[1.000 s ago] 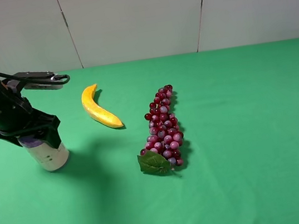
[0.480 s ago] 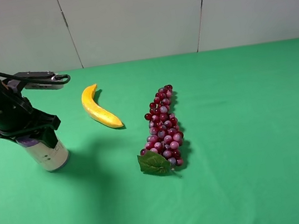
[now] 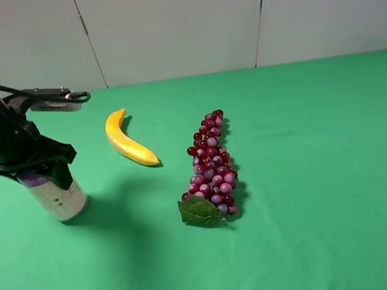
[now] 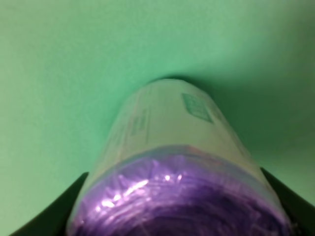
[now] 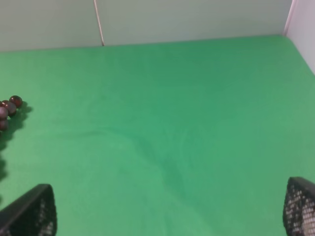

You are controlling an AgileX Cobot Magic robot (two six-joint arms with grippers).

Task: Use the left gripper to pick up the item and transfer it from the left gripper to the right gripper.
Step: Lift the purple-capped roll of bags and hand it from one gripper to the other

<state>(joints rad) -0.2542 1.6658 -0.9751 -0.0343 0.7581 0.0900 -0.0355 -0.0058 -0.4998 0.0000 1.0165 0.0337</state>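
We see the left hand (image 3: 35, 174), clenched on the item (image 3: 59, 199) at its purple top, edge higher than a second ago, the lift off the bench (image 3: 314, 171) seemingly beginning, the right hand (image 5: 165, 209) agape.

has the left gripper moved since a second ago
Yes: the left gripper has risen slightly, holding the item.

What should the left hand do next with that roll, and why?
Probably lift it straight up a little. The left hand grips the upright roll at its purple top, its base near the green cloth, and the right hand is open.
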